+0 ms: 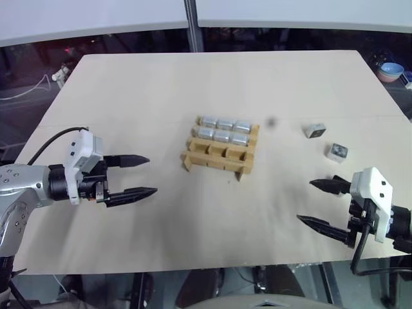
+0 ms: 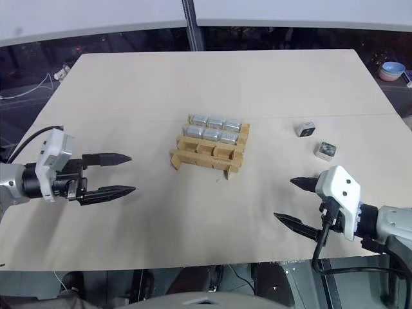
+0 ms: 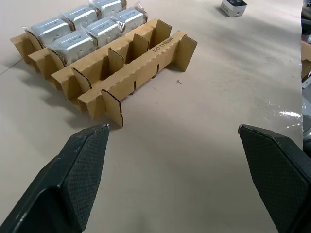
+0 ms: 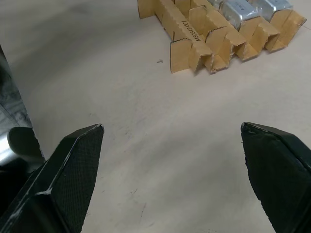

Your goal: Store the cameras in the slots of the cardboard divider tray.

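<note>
Black-fingered grippers are hovering wide open and empty: the left gripper (image 1: 139, 176) at 8 o'clock, the right gripper (image 1: 317, 203) at 4 o'clock. Centre-table, the cardboard divider tray (image 1: 220, 154) is holding six cameras (image 1: 223, 130) in its far rows. Two loose cameras (image 1: 326, 142) are lying at 2 o'clock.

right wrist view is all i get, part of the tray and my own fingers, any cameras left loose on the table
Observer: Yes, two loose cameras lie on the table, to the tray's right and beyond the right gripper.
Operator: how full is the tray
Observer: The cardboard divider tray has six cameras in its two far rows; the near row of three slots is empty.
Operator: left arm doing anything
Observer: The left gripper hovers open to the tray's left, holding nothing.
</note>
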